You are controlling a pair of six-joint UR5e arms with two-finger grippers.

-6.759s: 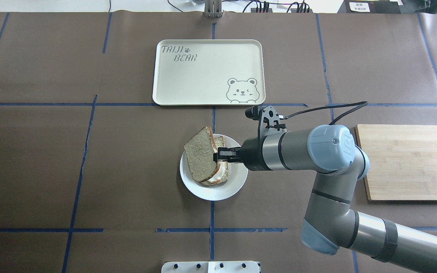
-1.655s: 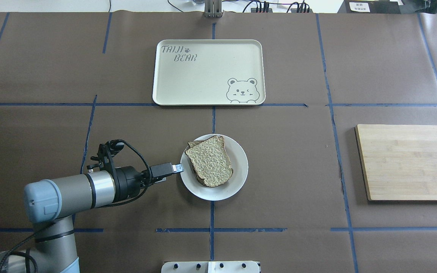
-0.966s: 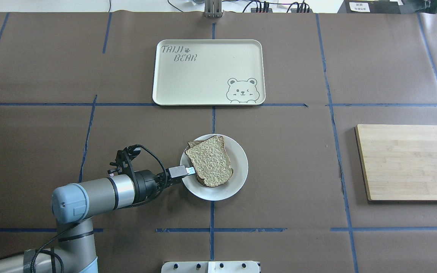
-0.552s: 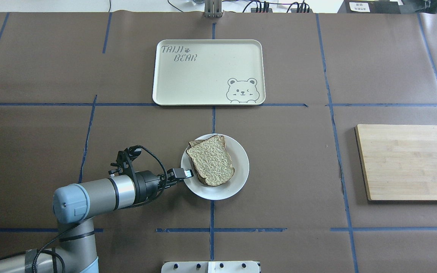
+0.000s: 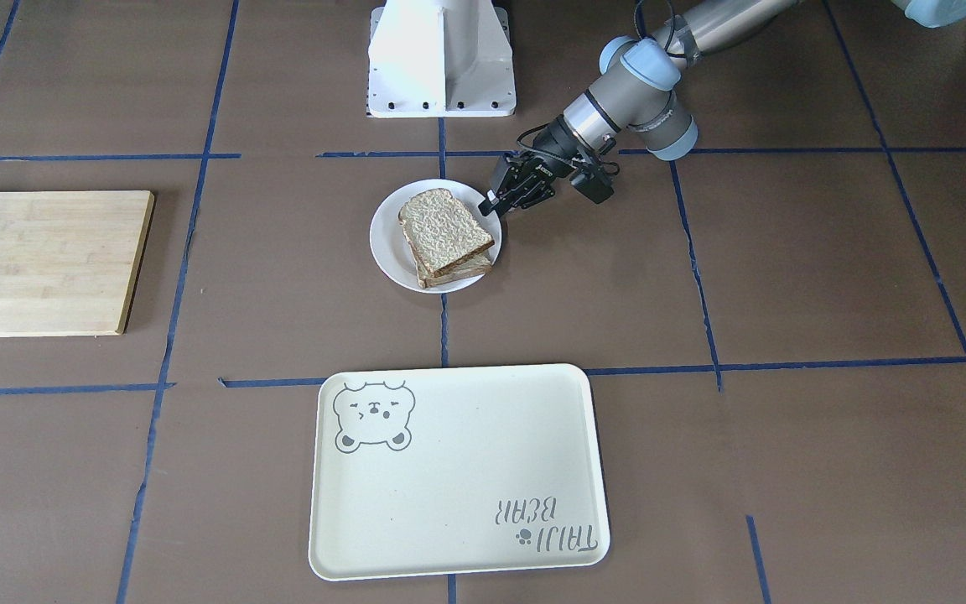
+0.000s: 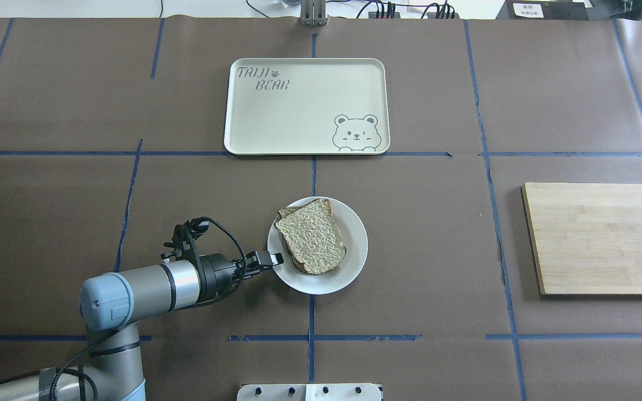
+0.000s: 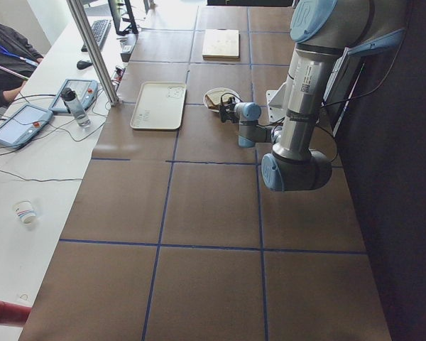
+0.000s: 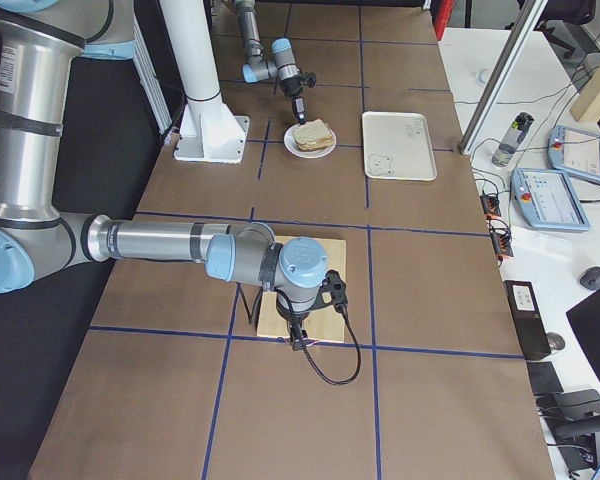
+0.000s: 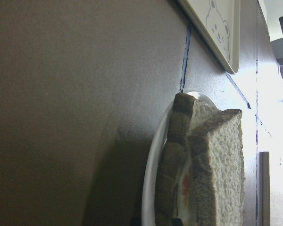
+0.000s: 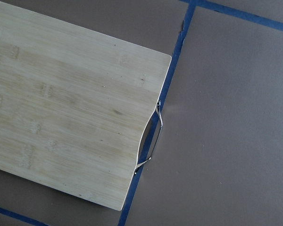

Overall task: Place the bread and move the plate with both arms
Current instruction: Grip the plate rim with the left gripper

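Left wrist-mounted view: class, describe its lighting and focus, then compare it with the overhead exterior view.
Left wrist-mounted view: the right edge is washed out white, a dark shadow lies on the table beside the plate, and the near bread looks soft. Overhead exterior view: even light, sharp throughout.

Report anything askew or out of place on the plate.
The bread lies twisted on the lower slice, whose corner pokes out toward the tray, so the stack isn't squared. Both sit within the plate; nothing spilled.
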